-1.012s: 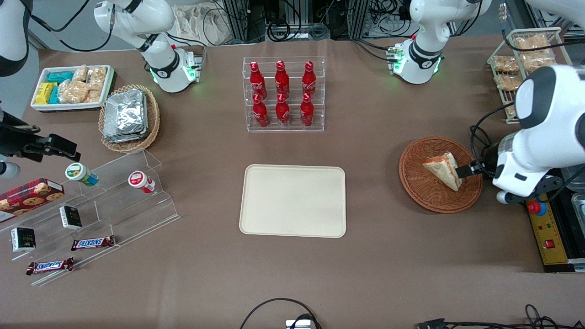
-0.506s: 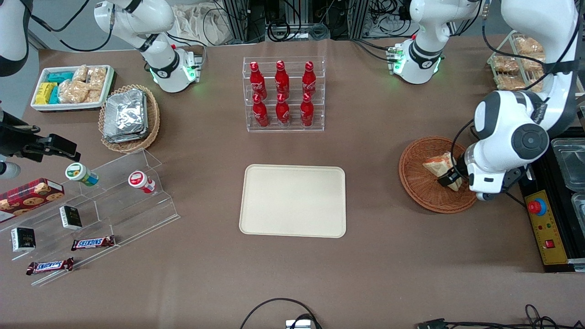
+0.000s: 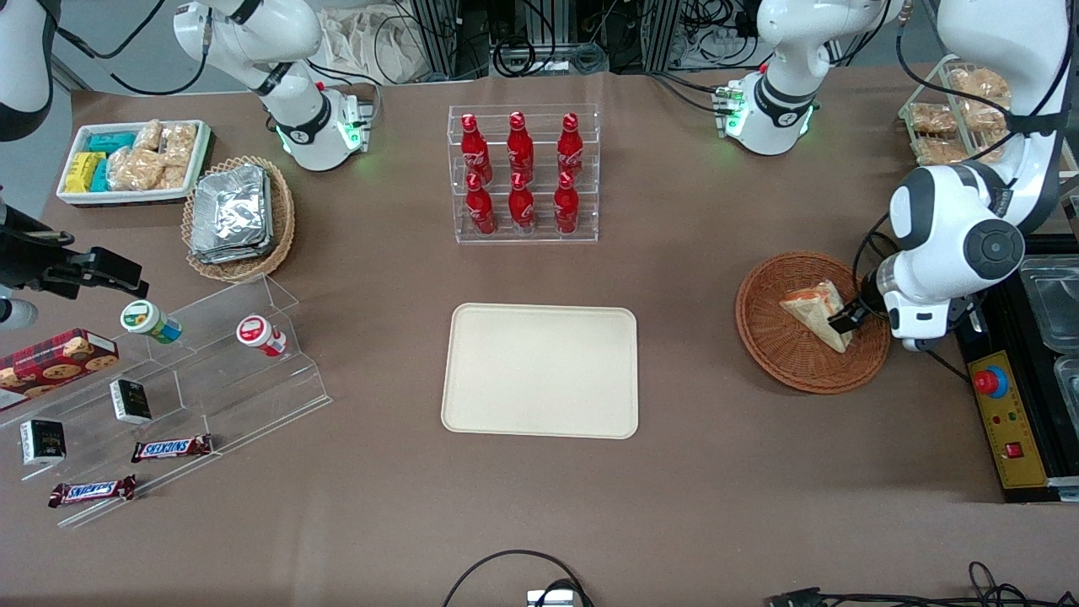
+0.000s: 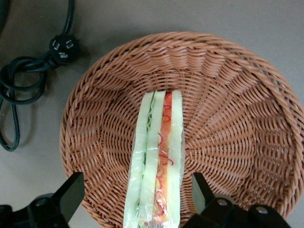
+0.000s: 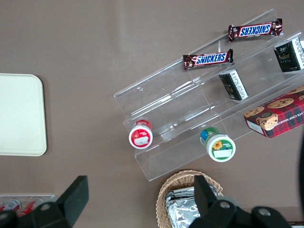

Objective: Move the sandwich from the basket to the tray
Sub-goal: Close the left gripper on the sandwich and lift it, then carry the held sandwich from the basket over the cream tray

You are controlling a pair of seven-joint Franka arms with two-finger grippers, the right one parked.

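Lying in the basket (image 4: 228,118), sandwich (image 4: 156,161) between the gripper (image 4: 137,197)'s wide-apart jaws, unclamped.

Brown table covering (image 3: 691,472) spreading under everything, matte, evenly lit. Clear acrylic rack (image 3: 523,173) of red bottles standing mid-table as landmark. Farther from front camera than rack: metal frame posts and tangled black cables (image 3: 539,38) showing at table's edge. Nearer front camera than rack: black cable loop (image 3: 514,573) lying at table's edge.
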